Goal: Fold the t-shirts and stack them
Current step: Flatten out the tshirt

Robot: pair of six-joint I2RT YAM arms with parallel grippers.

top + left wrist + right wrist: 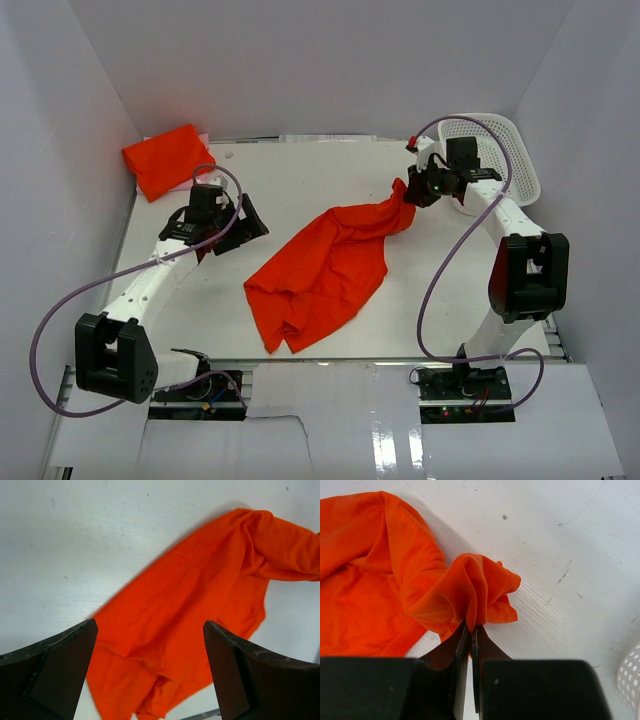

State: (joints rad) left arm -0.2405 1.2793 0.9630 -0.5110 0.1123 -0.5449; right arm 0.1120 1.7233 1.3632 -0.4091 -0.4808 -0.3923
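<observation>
A crumpled orange t-shirt (325, 265) lies across the middle of the table, stretched toward the upper right. My right gripper (415, 193) is shut on a bunched corner of it (470, 587) and holds that corner lifted off the table. My left gripper (240, 225) is open and empty, left of the shirt and above the table; the shirt (200, 595) shows between its fingers (65, 665). A folded orange t-shirt (168, 158) lies at the back left corner.
A white perforated basket (500, 150) stands at the back right, behind the right arm; its rim shows in the right wrist view (630, 672). White walls enclose the table on three sides.
</observation>
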